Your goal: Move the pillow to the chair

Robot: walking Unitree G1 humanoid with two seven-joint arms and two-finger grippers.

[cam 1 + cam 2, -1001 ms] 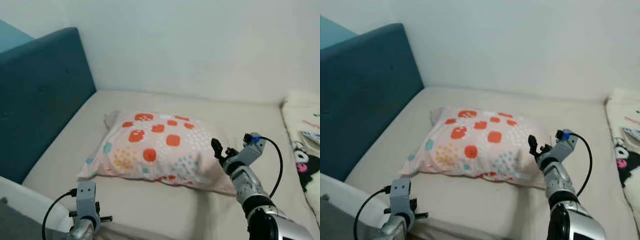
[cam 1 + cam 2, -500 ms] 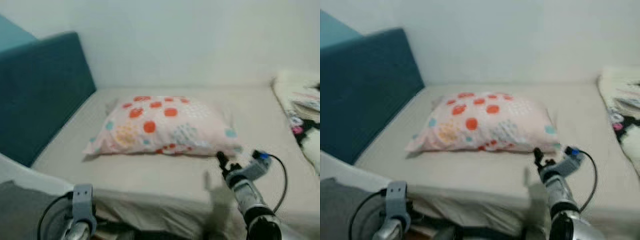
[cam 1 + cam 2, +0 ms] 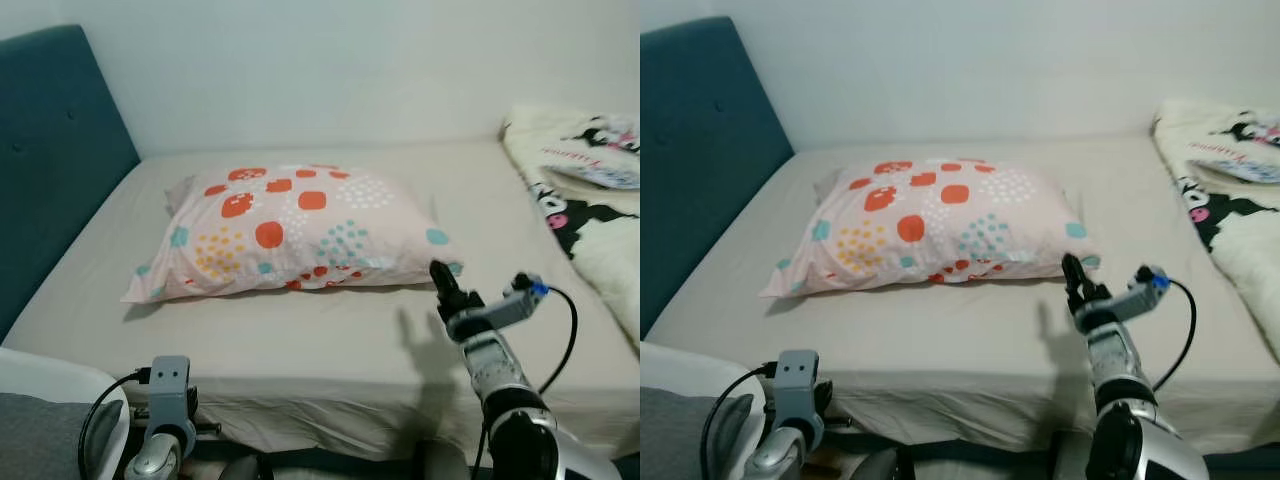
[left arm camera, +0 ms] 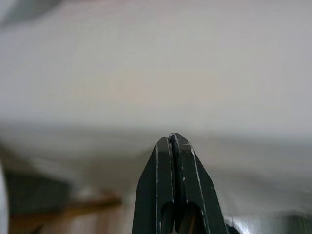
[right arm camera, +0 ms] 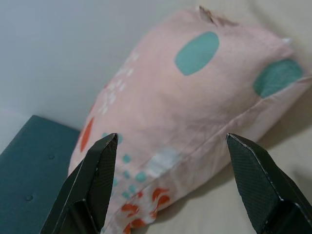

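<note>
Both head views look forward and down across the beige-sheeted bed (image 3: pixel 300 330) from its near edge, sharing the pink pillow with red and teal spots (image 3: pixel 285 230) and the teal padded headboard (image 3: pixel 700 150). The right wrist view sits close to that pillow's corner. The left wrist view, low, faces the bed's side.

Pale pink pillow (image 3: pixel 290 230) with red, teal, yellow spots

Pillow (image 3: pixel 290 228): matt printed cloth. Headboard (image 3: pixel 50 160), left: matt, probably upholstered fabric. Blanket (image 3: pixel 585 190), right: fleecy cloth.
</note>
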